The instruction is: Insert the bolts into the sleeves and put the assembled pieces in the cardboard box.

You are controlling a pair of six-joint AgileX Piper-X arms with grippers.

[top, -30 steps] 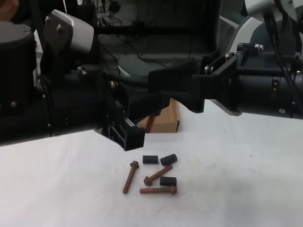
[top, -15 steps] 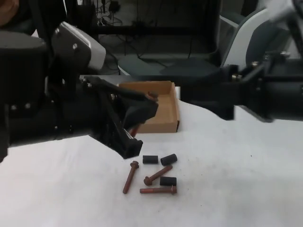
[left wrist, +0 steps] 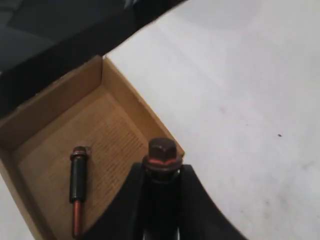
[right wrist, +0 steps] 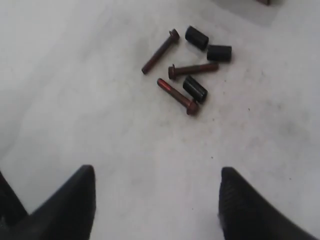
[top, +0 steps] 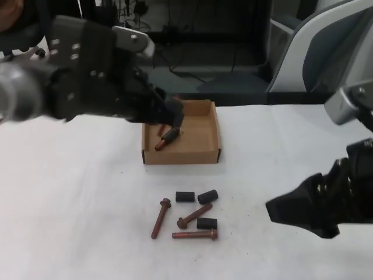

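White surface (top: 70, 204): my left hand (left wrist: 161, 190), clamped on a bolt (left wrist: 162, 152), hangs by the cardboard box (left wrist: 135, 105) rim. Let go here, I judge it could land outside. My right hand (right wrist: 155, 210) hovers, spread apart, near loose bolts (right wrist: 192, 69).

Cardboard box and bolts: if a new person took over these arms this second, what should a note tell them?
Left gripper: shut on a bolt, held over the cardboard box; a sleeve is on it.
Right gripper: open, empty, above the bench.
Done: one assembled piece lies in the box.
Left to do: drop the held bolt in, then join the three loose bolts and three loose sleeves on the bench and box them.
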